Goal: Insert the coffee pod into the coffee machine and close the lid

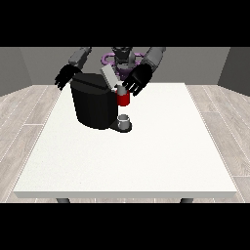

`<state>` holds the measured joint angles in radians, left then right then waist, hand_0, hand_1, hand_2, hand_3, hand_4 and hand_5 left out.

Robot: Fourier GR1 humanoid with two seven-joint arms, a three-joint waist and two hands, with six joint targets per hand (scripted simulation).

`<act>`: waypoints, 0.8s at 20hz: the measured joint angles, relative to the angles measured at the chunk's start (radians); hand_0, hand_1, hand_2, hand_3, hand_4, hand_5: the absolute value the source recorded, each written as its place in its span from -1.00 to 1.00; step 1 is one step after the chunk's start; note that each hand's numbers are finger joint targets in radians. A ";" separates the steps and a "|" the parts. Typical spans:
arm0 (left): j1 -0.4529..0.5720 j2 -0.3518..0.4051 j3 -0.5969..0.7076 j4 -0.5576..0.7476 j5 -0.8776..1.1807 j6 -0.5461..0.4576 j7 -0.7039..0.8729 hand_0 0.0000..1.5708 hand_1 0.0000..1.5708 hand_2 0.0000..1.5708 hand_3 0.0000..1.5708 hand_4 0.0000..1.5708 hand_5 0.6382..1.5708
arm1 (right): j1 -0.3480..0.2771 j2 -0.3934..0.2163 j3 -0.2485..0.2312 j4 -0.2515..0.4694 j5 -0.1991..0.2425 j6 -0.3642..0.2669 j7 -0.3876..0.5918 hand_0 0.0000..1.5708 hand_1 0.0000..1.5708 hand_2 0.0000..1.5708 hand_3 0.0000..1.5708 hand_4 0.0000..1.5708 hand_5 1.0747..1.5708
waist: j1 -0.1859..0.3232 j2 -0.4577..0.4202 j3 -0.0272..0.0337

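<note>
Coffee machine point(93, 105): black body on the white surface point(146, 156), towards the robot's side; grey lid point(108, 76) tilted up and open; red pod holder point(123, 99) at the front of its head.
Cup point(125, 120): small and grey, on the machine's base plate below the red part.
Coffee pod point(120, 89): a small pale piece just above the red holder, at the fingertips of the hand at the view's right; whether it is seated or only at the mouth cannot be told.
Hand at the view's right point(138, 79): fingers spread downward over the pod; whether they pinch it cannot be told.
Hand at the view's left point(65, 76): behind the machine's far corner, fingers relaxed and spread, holding nothing.
Step in hand: judged to be the insertion; lid not yet closed.
How to do it well: keep the pod upright and centred over the holder; lower it straight; release only once seated; withdraw clear of the lid; then press the lid down from its raised edge.
</note>
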<state>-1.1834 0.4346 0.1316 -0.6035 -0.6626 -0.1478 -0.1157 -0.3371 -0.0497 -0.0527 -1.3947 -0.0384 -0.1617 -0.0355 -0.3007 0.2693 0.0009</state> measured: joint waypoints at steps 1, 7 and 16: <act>0.004 -0.006 -0.002 0.002 -0.002 0.001 0.004 0.48 0.48 0.52 0.35 -0.42 1.00 | 0.008 0.007 0.006 0.001 0.005 -0.007 0.000 -1.00 -1.00 -1.00 -1.00 -0.53 1.00 | 0.001 -0.007 -0.0002; 0.004 -0.012 -0.011 -0.009 -0.015 0.005 -0.002 0.38 0.38 0.44 0.22 -0.49 1.00 | 0.020 0.000 -0.010 0.024 0.000 0.000 -0.032 -1.00 -1.00 -1.00 -1.00 -0.44 1.00 | 0.014 -0.003 0.0007; 0.012 -0.001 -0.021 -0.013 -0.037 0.008 -0.028 0.30 0.30 0.38 0.15 -0.53 1.00 | 0.024 0.005 -0.014 0.034 -0.007 0.003 -0.060 -1.00 -1.00 -1.00 -1.00 -0.40 1.00 | 0.026 -0.003 0.0001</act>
<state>-1.1710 0.4340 0.1102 -0.6160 -0.7000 -0.1397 -0.1436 -0.3133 -0.0449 -0.0670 -1.3604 -0.0454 -0.1585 -0.0953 -0.2744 0.2666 0.0009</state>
